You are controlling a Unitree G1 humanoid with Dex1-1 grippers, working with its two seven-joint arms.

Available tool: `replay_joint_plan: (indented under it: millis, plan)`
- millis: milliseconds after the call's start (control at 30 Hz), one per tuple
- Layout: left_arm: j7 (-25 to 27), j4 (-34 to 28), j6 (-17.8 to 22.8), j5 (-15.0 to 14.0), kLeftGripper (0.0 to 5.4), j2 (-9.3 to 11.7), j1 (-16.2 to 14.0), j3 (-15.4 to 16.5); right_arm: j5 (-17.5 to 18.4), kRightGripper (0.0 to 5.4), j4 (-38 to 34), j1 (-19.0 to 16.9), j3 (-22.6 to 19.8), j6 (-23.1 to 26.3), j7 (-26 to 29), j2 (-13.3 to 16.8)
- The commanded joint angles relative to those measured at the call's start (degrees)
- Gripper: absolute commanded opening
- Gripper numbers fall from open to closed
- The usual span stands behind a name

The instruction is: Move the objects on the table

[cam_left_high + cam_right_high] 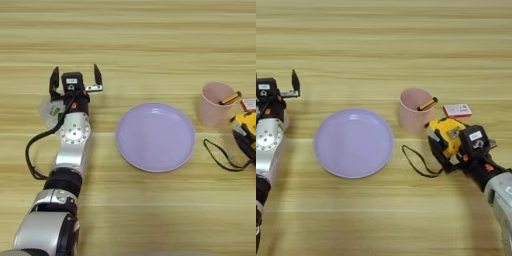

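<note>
Clamped on the yellow-and-black item (448, 141), the right gripper (450, 147) holds it right of the lilac plate (353, 142) beside the pink cup (414, 109), so placement looks unfinished, while the left gripper (75, 81) idles far left, fingers spread wide.

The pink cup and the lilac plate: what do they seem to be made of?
The pink cup looks like thin plastic with a matte finish: its wall is pale and slightly translucent. The lilac plate also looks like plastic, smooth with a soft sheen, in one even colour; glazed ceramic cannot be excluded.
</note>
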State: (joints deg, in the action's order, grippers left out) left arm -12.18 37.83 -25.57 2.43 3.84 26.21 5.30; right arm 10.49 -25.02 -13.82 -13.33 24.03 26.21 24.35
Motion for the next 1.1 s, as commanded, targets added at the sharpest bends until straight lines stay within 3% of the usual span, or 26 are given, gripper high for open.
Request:
replay_joint_plan:
  millis: [33, 300, 633, 733, 833, 1000, 1100]
  plan:
    - [0.08, 0.5, 0.4, 0.76, 5.4, -0.02, 1.08, -0.33, -3.08, 4.36, 5.12, -0.32, -0.27, -0.55, -1.68, 2.05]
    - [0.34, 0.69, 0.74, 0.53, 5.4, -0.1, 1.12, -0.29, -6.87, 4.36, 13.15, 0.01, 0.23, -1.61, -3.02, 3.25]
    - [0.71, 0.97, 0.92, 0.59, 5.4, 0.11, 1.16, -0.38, -8.97, 4.36, 20.47, 2.38, 0.61, -3.35, -5.07, 3.96]
    - [0.87, 1.01, 0.97, 0.63, 5.4, 0.16, 1.16, -0.4, -8.69, 4.36, 20.95, 2.55, 0.69, -3.62, -5.07, 3.79]
    - [0.97, 1.07, 1.03, 0.66, 5.4, 0.18, 1.17, -0.43, -8.25, 4.85, 20.28, 2.57, 0.97, -3.95, -4.91, 3.14]
    - [1.1, 1.27, 1.13, 0.69, 5.4, 0.18, 1.25, -0.46, -4.68, 5.37, 16.35, 2.99, 0.57, -4.55, -4.47, 0.73]
    - [1.37, 1.51, 1.39, 0.8, 5.4, 0.12, 1.27, -0.64, -3.69, 5.37, 14.28, 3.65, 0.06, -6.55, -5.15, -0.34]
